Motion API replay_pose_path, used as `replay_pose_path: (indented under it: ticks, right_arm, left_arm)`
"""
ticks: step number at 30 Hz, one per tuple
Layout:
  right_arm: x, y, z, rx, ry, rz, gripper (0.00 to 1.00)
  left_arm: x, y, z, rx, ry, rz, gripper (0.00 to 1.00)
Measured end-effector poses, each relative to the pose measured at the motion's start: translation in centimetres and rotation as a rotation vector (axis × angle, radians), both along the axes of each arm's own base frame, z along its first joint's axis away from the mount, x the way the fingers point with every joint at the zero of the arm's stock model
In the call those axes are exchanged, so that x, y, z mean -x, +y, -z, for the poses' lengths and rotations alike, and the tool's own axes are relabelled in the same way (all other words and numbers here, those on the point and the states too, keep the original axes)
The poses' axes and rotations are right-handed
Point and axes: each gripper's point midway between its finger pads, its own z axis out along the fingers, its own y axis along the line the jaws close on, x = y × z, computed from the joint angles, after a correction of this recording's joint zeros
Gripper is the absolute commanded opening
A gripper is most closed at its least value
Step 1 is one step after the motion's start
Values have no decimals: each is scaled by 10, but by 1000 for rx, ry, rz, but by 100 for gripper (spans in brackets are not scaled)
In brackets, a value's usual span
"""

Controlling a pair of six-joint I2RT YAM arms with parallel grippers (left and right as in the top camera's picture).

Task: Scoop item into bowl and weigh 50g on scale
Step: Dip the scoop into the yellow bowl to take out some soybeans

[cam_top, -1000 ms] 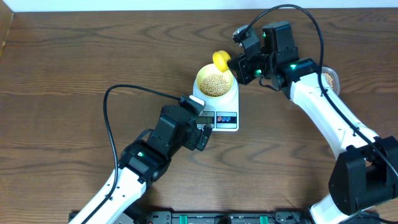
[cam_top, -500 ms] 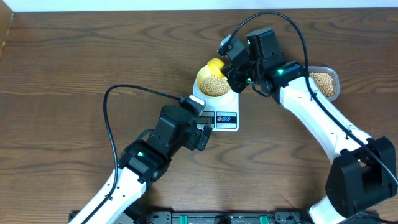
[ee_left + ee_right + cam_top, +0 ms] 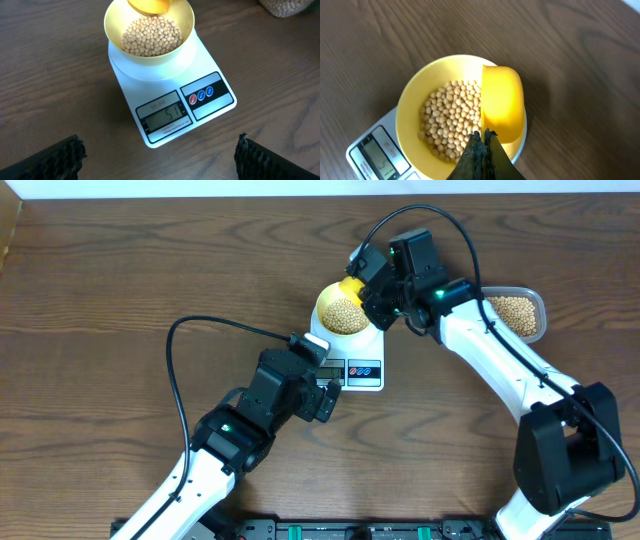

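While the left arm (image 3: 215,445) reaches in from the lower left of the wood-grain desk (image 3: 100,300), its left end effector (image 3: 159,150) hangs just short of the scale's front edge. Its jaws are spread wide and hold nothing. In the left wrist view the two dark fingers (image 3: 60,157) sit at the bottom corners, with only bare desk between them.

Scale (image 3: 362,370): white, rounded rectangle, near the middle of the desk. The display (image 3: 165,116) is lit and appears to read 51 (digits faint, read from the left wrist view only). Three small buttons (image 3: 201,94), one red and two blue, sit just right of it.

Bowl (image 3: 410,100): pale yellow, upright on the scale's platform, towards the back. Beans (image 3: 150,35): a tan heap covering the bowl's floor, lying below the rim.

Spoon (image 3: 502,100): yellow, with its head over the right side of the bowl and overlapping the rim, a smooth face turned to the right wrist camera. I cannot tell whether it touches the beans.

Right end effector (image 3: 482,145): jaws closed tight on the spoon, just behind the head. The handle itself is hidden by the fingers.

Tub (image 3: 540,308): clear plastic, at the far right of the desk and partly behind the right arm. It holds more of the same beans.
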Motion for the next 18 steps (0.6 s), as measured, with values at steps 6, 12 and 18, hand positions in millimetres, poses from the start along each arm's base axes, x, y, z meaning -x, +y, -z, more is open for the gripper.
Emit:
replay_pose_path:
  ticks: [6,12,18]
  right_arm:
    - [3,6,0,1,-2,-16,1]
    - [9,14,0,3,0,-36,1]
    - [17,14,6,19,33,-46,1]
  left_arm:
    - [0,0,0,0,0,1,98]
    - [0,0,0,0,0,0,98]
    - [0,0,0,0,0,0,98]
